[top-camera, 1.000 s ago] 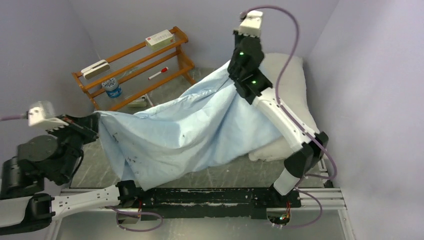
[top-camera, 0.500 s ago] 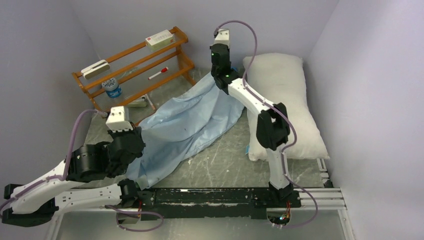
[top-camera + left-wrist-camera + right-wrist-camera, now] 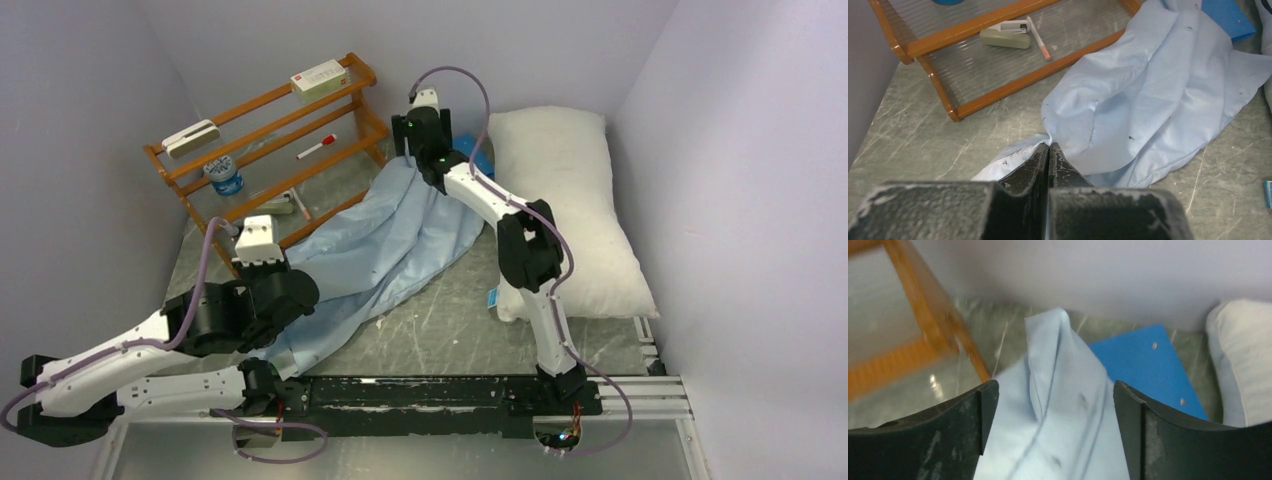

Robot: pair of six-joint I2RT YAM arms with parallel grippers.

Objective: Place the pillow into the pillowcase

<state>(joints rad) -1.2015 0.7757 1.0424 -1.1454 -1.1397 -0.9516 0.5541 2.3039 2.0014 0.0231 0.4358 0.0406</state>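
The pillow (image 3: 570, 210), plump and white, lies along the right side of the table; its edge also shows in the right wrist view (image 3: 1243, 355). The pale-blue pillowcase (image 3: 390, 240) lies crumpled in a diagonal strip from the far centre to the near left. My left gripper (image 3: 305, 300) is at its near-left end, shut with a pinch of the pillowcase (image 3: 1128, 105) between its fingertips (image 3: 1055, 155). My right gripper (image 3: 412, 150) hovers over the far end, open, with the pillowcase (image 3: 1058, 390) lying loose between and below its fingers (image 3: 983, 405).
A wooden rack (image 3: 270, 130) holding a stapler (image 3: 1003, 37), a marker (image 3: 1038, 45) and a blue tub (image 3: 225, 175) stands at the far left. A stiff bright-blue sheet (image 3: 1143, 365) lies on the table between pillowcase and pillow. Walls close in on the left, back and right.
The pillowcase, held up spread between both grippers, has come down onto the table in a narrow strip. My right gripper has opened and let it go. My left arm has swung inward and down.
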